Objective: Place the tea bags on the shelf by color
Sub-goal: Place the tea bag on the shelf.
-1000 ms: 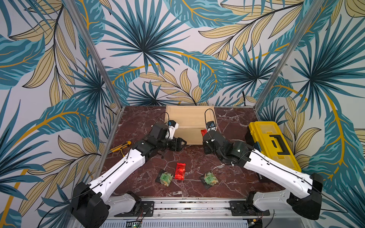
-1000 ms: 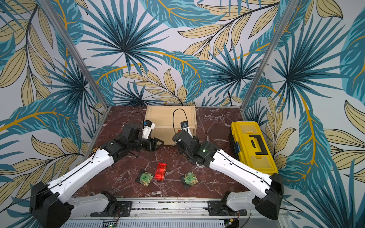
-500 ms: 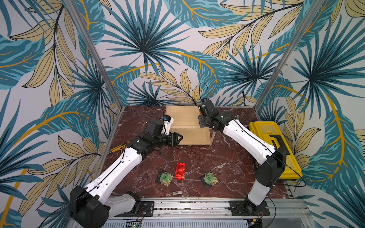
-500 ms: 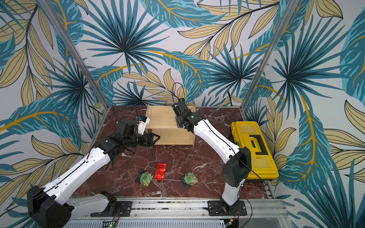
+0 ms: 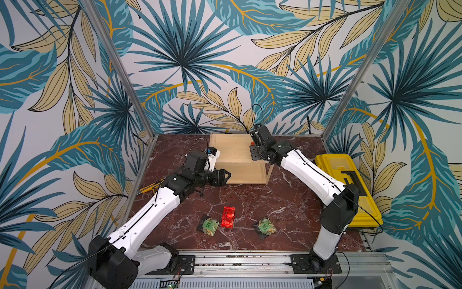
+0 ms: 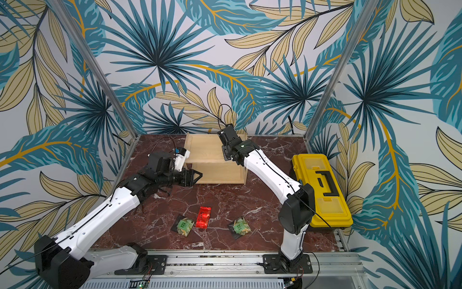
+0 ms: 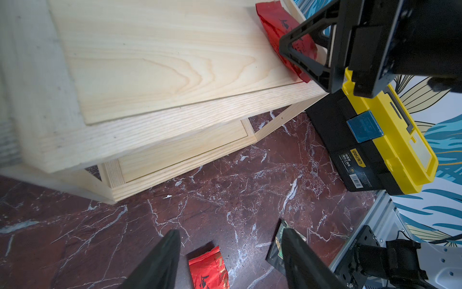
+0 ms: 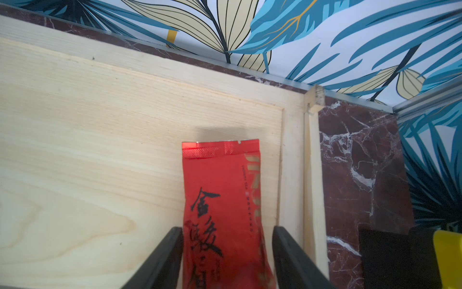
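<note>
The pale wooden shelf [image 5: 237, 152] [image 6: 207, 150] stands at the back of the table. One red tea bag [image 8: 220, 180] [image 7: 277, 27] lies flat on its top board near the right rim. My right gripper [image 8: 227, 229] [image 5: 253, 150] is open astride it, with a gap beside one finger. Another red tea bag [image 5: 228, 217] [image 6: 203, 216] [image 7: 208, 272] lies on the marble, between two green tea bags [image 5: 209, 224] [image 5: 266, 226]. My left gripper [image 7: 230, 232] [image 5: 226, 176] hovers open and empty by the shelf's front left corner.
A yellow toolbox [image 5: 345, 185] [image 7: 390, 140] sits along the table's right side, close to the right arm. A yellow-handled tool [image 5: 150, 189] lies at the left edge behind the left arm. Patterned walls enclose the table on three sides.
My right arm has swung up from the front of the shelf to its top board with the red tea bag, and its jaws have widened. The left gripper has shifted slightly.
</note>
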